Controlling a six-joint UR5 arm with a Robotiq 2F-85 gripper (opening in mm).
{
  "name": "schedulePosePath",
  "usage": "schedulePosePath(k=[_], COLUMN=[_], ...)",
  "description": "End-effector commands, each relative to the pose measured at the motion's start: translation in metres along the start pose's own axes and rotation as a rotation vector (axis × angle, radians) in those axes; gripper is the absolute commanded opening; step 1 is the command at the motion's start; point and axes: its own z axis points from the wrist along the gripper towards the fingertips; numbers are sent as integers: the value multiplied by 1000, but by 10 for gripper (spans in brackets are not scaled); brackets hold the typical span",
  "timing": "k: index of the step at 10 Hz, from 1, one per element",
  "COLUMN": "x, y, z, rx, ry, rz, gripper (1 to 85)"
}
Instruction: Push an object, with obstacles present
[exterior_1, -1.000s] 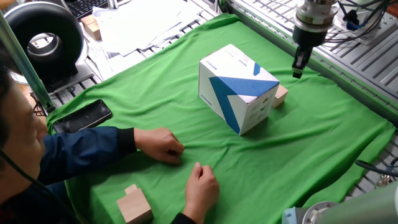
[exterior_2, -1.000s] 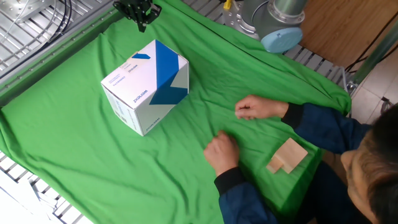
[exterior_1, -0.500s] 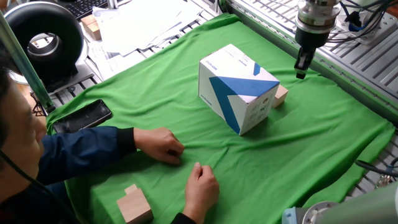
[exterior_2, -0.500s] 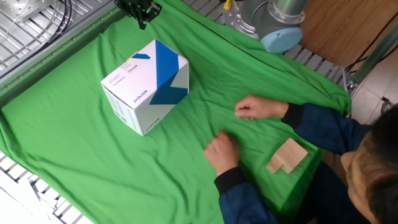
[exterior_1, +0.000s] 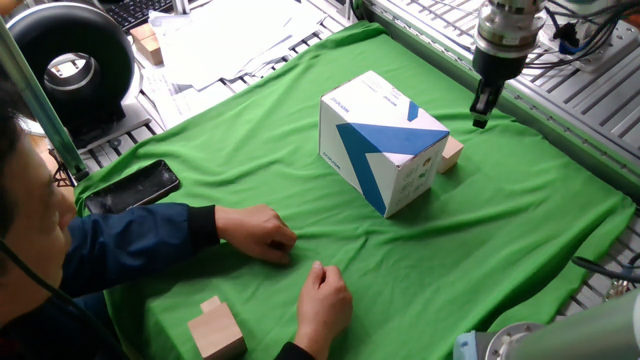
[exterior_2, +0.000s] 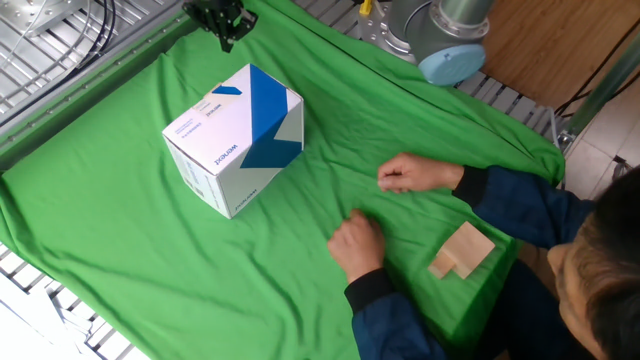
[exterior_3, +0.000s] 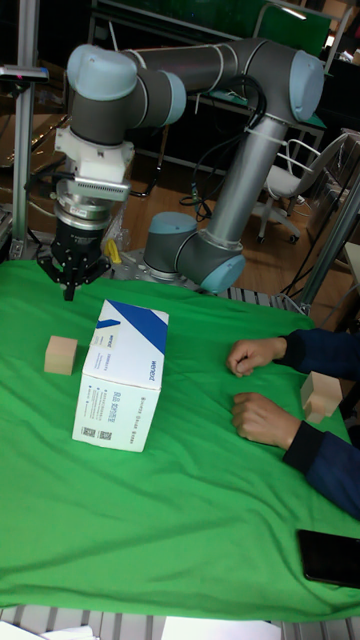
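The object, a small light-wood cube (exterior_1: 451, 152) (exterior_3: 61, 354), rests on the green cloth just beyond the far side of the obstacle, a white cardboard box with blue graphics (exterior_1: 383, 140) (exterior_2: 235, 140) (exterior_3: 122, 375). In the other fixed view the box hides the cube. My gripper (exterior_1: 480, 112) (exterior_2: 226, 27) (exterior_3: 70, 288) hangs above the cloth just behind the cube, apart from it. Its dark fingers are shut to a narrow tip with nothing between them.
A person's two hands (exterior_1: 262, 232) (exterior_1: 325, 300) rest on the cloth at the near side. A stepped pale wooden block (exterior_1: 216, 328) (exterior_2: 462, 250) lies by them, and a black phone (exterior_1: 135, 187) at the cloth's edge. Metal rails (exterior_1: 580, 90) border the cloth behind the gripper.
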Motion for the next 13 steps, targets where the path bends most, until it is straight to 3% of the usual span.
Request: schedulePosePath(k=[1,2,4,9,13], x=[-11,-8,-9,-7,-13], y=[1,2,6,-7,-2], z=[22,30,45,65,76], rx=[-44,-59,-100,-77,-100], ry=[-31,-5,-4,-26,-42], rz=[-7,1,15,-34,-36], gripper=[10,10,27,13,17])
